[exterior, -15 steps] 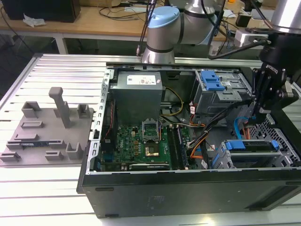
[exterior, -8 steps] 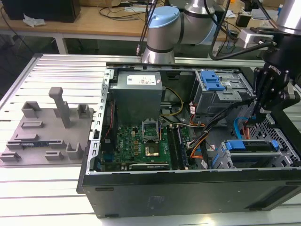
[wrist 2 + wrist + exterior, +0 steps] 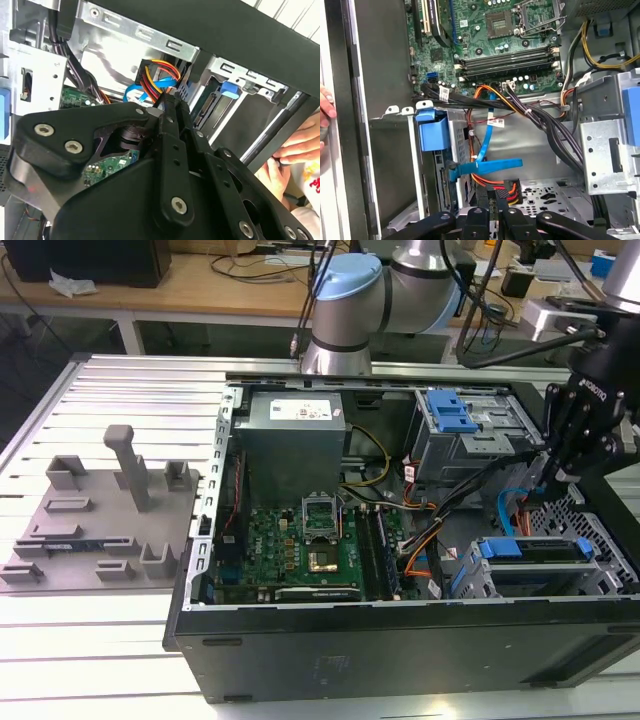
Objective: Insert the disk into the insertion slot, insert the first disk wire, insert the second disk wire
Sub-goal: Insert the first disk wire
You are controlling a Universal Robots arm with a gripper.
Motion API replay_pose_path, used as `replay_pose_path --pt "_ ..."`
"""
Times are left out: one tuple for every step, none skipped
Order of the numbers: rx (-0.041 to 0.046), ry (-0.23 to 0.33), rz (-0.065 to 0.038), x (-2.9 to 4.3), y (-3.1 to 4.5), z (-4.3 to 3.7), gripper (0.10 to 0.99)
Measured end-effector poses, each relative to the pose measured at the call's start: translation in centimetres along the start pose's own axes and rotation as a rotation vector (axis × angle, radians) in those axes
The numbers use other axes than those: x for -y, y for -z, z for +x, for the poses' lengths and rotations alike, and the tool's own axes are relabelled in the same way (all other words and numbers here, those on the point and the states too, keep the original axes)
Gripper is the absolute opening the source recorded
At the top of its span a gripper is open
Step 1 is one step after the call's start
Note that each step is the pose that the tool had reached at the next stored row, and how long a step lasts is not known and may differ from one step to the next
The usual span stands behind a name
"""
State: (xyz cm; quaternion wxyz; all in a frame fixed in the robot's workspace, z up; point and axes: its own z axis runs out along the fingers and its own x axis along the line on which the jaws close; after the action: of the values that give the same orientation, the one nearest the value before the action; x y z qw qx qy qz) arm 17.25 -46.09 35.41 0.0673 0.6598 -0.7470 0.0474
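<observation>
Toward the exterior view's lower right, the disk (image 3: 530, 550) is sitting inside the insertion slot (image 3: 605, 540). Just above it the gripper (image 3: 548, 482) is hovering, fingers pressed together, seemingly pinching the multicoloured wire (image 3: 156, 75). Nearby, a blue wire (image 3: 490, 165) is reaching the disk's edge.

Gripper (image 3: 172, 107): black, matt, shiny metal screws. Insertion slot (image 3: 600, 530): grey sheet metal, full of small holes. Disk (image 3: 431, 131) carrier: bright blue smooth plastic. Blue wire (image 3: 492, 164): flat, glossy plastic. Table (image 3: 120, 390): ribbed silver metal, shiny. Computer case (image 3: 400, 650): black, matt.
</observation>
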Motion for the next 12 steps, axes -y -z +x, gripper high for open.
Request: replay_pose_path --pt "0.0015 0.001 -0.001 0.05 -0.01 0.06 0.169" --pt "0.0028 0.003 -0.001 0.13 -0.03 0.18 0.169" --pt "0.0030 0.004 -0.002 0.16 -0.04 0.27 0.169" --pt "0.0043 0.005 -0.003 0.21 -0.07 0.46 0.169" --pt "0.0064 0.008 -0.004 0.28 -0.11 0.71 0.169" --pt "0.0080 0.010 -0.005 0.32 -0.15 0.93 0.169" --pt "0.0095 0.012 -0.005 0.35 -0.18 1.10 0.169" --pt "0.0125 0.013 -0.006 0.37 -0.20 1.27 0.169" --pt "0.0148 0.014 -0.006 0.38 -0.22 1.39 0.169" --pt "0.0166 0.015 -0.007 0.40 -0.24 1.52 0.169" --pt "0.0193 0.016 -0.007 0.42 -0.28 1.72 0.169" --pt "0.0230 0.017 -0.008 0.46 -0.32 1.97 0.169"
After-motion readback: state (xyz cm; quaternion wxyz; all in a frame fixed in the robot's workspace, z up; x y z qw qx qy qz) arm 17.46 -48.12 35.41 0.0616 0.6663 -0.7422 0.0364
